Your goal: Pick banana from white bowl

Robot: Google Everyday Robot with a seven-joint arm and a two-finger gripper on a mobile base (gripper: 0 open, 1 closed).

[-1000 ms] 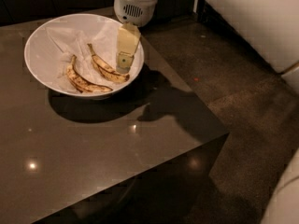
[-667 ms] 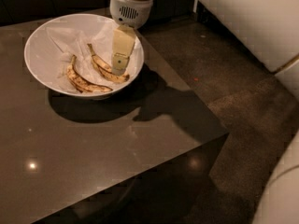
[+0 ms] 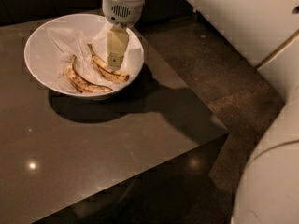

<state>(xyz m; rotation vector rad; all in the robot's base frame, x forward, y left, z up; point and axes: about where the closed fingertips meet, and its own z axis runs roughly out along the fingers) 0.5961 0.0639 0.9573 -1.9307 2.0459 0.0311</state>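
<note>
The white bowl [image 3: 42, 41] stands on the far left of the dark table, lined with crumpled white paper. Two bananas lie in it. The banana [image 3: 108, 70], straighter with a long thin stem pointing to the back, lies right of centre. A more curved, brown-streaked banana [image 3: 84, 82] lies to its left. My gripper [image 3: 115, 61] hangs down into the bowl from the white wrist [image 3: 122, 3], its tip just above or at the middle of the straighter banana and hiding part of it.
The dark glossy table [image 3: 107, 143] ends at a front-right corner near the picture's middle right. Brown carpet [image 3: 224, 78] lies beyond it. White robot body parts [image 3: 271, 171] fill the right side and the top right.
My gripper and wrist have shifted slightly left, further over the straighter banana. The bowl and both bananas have not moved.
</note>
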